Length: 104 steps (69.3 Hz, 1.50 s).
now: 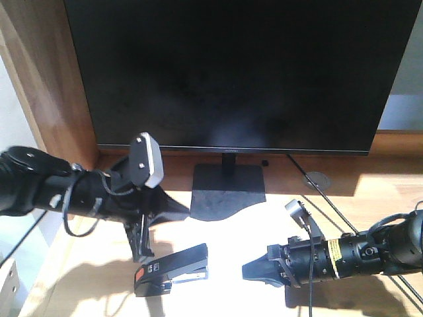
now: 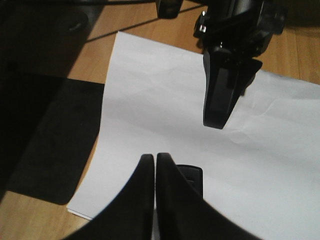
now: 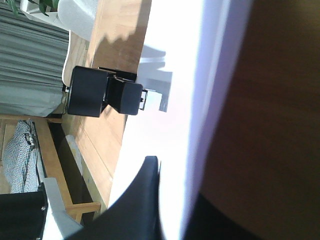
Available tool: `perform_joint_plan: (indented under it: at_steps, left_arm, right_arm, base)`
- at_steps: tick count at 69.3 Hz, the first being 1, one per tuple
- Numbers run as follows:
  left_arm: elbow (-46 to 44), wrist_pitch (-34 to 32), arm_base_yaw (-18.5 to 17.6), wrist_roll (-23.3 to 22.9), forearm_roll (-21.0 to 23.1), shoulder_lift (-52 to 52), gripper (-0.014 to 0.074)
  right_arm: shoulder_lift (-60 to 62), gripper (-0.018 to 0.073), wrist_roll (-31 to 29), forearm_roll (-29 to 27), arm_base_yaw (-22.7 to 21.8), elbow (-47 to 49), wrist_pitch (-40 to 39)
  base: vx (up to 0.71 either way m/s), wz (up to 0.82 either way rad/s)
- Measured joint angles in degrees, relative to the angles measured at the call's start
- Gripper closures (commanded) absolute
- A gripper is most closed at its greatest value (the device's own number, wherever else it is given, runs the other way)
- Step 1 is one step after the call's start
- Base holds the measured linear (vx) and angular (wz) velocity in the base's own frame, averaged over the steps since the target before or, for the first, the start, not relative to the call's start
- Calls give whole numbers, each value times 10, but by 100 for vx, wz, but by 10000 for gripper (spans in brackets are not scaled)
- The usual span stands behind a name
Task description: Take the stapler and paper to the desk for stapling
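The black stapler (image 1: 173,268) with its orange-red patch lies on the desk (image 1: 370,191) in front of the monitor. Its end (image 2: 192,176) shows just behind my left fingertips. My left gripper (image 1: 141,254) (image 2: 155,159) points down close by the stapler's end, shut and empty. The white paper (image 2: 150,100) (image 1: 225,264) lies sunlit between the arms. My right gripper (image 1: 250,269) (image 2: 216,122) (image 3: 161,162) reaches over the paper's edge from the right, shut on the sheet (image 3: 175,100). One finger (image 3: 147,200) shows; the paper hides the other.
The big black monitor (image 1: 231,72) and its flat stand (image 1: 228,191) fill the back of the desk. A cable grommet (image 1: 317,177) and cables (image 1: 330,205) lie back right. A darker wooden side panel (image 1: 46,86) bounds the left.
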State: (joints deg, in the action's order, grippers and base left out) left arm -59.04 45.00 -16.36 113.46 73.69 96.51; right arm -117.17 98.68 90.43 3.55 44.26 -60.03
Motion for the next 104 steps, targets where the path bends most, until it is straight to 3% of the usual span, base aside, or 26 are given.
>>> perform_joint_plan:
  at_steps: [14,34,39,49,61,68,80,91,104]
  left_arm:
    - [0,-10,0,-1,-2,-28,603]
    - [0,-15,0,-39,-4,-33,603]
    - [0,-15,0,-49,-4,-33,603]
    - [0,-15,0,-63,-11,-35,603]
    - [0,-29,0,-106,-58,-58,603]
    - [0,-51,0,-164,-110,-73,603]
    - [0,-82,0,-303,-257,-101,603]
    - [0,-90,0,-476,-427,-122,603]
    - [0,-89,0,-733,-650,-137,603]
  right_arm:
    - [0,406,-3,0,0,0,0]
    - [3,-30,-7,5,0,0,10]
    - [12,-82,-7,11,0,0,18]
    - [39,-83,-7,33,0,0,50]
    - [96,-50,25,96,0,0,132]
    - [123,-33,36,104,0,-1,169]
    - [174,2,42,107,0,-1,233]
    - [222,83,43,107,0,-3,325]
    - [281,325,43,107,0,-4,401]
  base:
    - [0,0]
    - [0,0]
    - [0,0]
    - [0,0]
    - [0,0]
    - [0,0]
    - [0,0]
    - [0,0]
    - [0,0]
